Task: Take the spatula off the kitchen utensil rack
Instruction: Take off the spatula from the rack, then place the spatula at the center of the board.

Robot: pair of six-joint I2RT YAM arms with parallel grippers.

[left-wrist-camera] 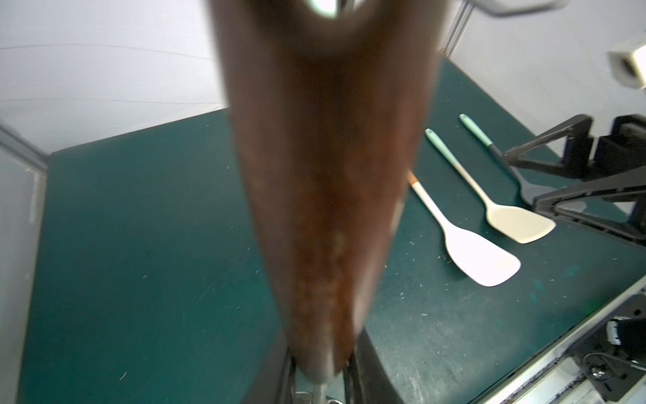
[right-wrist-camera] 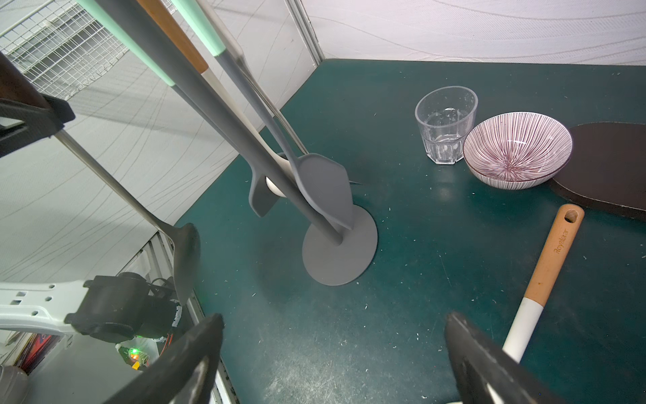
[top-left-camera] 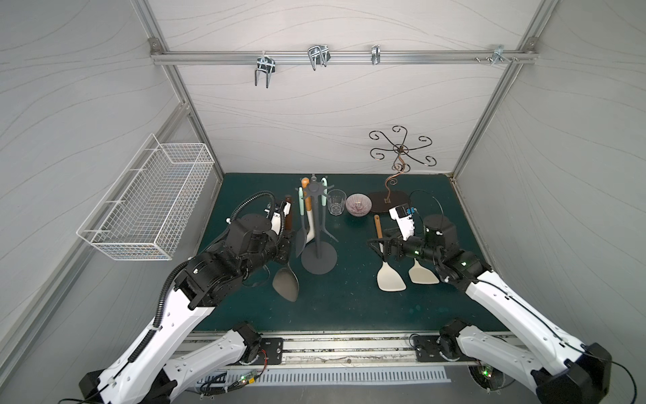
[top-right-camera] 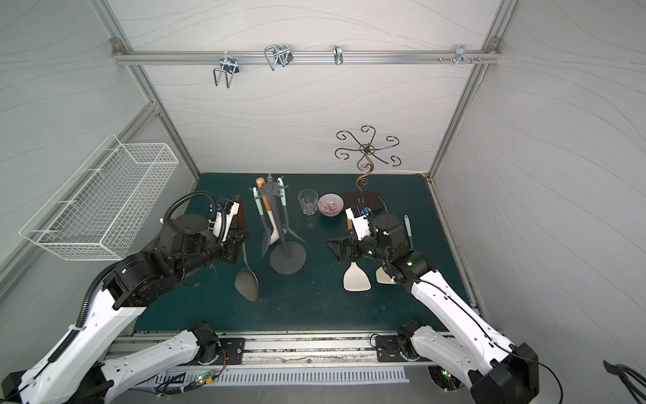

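The spatula [top-left-camera: 286, 283] has a metal blade, a thin steel shaft and a dark brown handle [left-wrist-camera: 325, 175]. It hangs tilted left of the kitchen utensil rack [top-left-camera: 323, 260], off its hooks, blade low over the mat. My left gripper [top-left-camera: 285, 241] is shut on it where shaft meets handle; the handle fills the left wrist view. The dark-grey rack [right-wrist-camera: 342, 259] still carries four utensils: two grey with mint handles, a white one with a wooden handle and one with a pale handle and thin metal shaft. My right gripper [top-left-camera: 375, 246] stands open right of the rack, nothing between its fingers [right-wrist-camera: 209, 325].
On the mat right of the rack lie a white spatula [top-left-camera: 389, 276] and a cream one [top-left-camera: 423, 273]; a grey mint-handled one [top-right-camera: 408, 231] lies beyond. A glass [top-left-camera: 336, 202], a striped bowl [top-left-camera: 358, 204] and a curly bronze stand [top-left-camera: 402, 150] stand behind. A white wire basket [top-left-camera: 150, 203] hangs on the left wall.
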